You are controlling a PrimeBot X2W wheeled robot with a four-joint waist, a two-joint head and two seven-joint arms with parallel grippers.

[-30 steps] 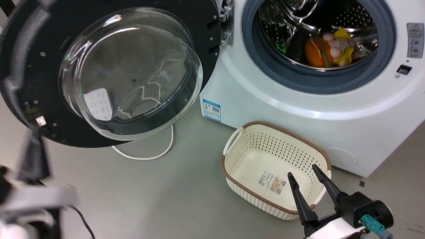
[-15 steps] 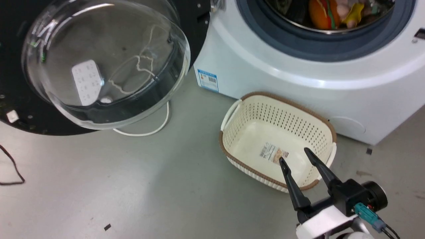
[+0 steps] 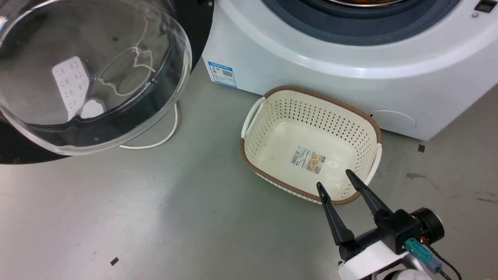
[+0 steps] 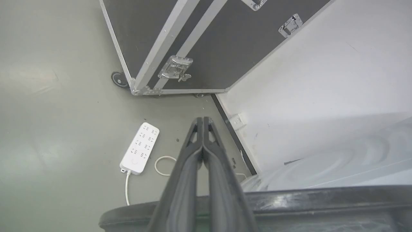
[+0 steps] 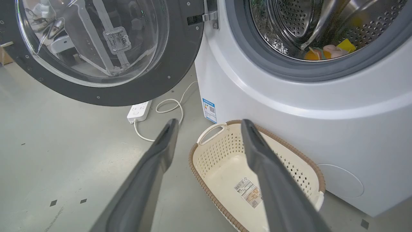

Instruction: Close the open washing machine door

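Note:
The washing machine door (image 3: 190,27) stands wide open at the upper left, its clear glass bowl (image 3: 89,74) bulging toward me. In the right wrist view the door (image 5: 180,71) hangs left of the grey-rimmed drum opening (image 5: 244,58), which holds coloured toys (image 5: 325,53). My left gripper (image 4: 202,118) is shut and empty, its fingers reaching over the door's black rim (image 4: 322,206); I cannot tell whether they touch it. My right gripper (image 3: 334,179) is open and empty, over the basket's near edge and far from the door; its wrist view shows it (image 5: 209,121) open too.
A cream perforated basket (image 3: 323,99) with a brown rim sits on the floor before the white machine (image 3: 350,74). A white power strip (image 4: 140,148) and cable (image 3: 155,142) lie under the door. A dark flight case (image 4: 209,48) and white wall stand behind.
The head camera has moved, so the machine and door sit higher and further left in the picture. The blurred left arm seen a second ago has left the head view. The right gripper stays open.

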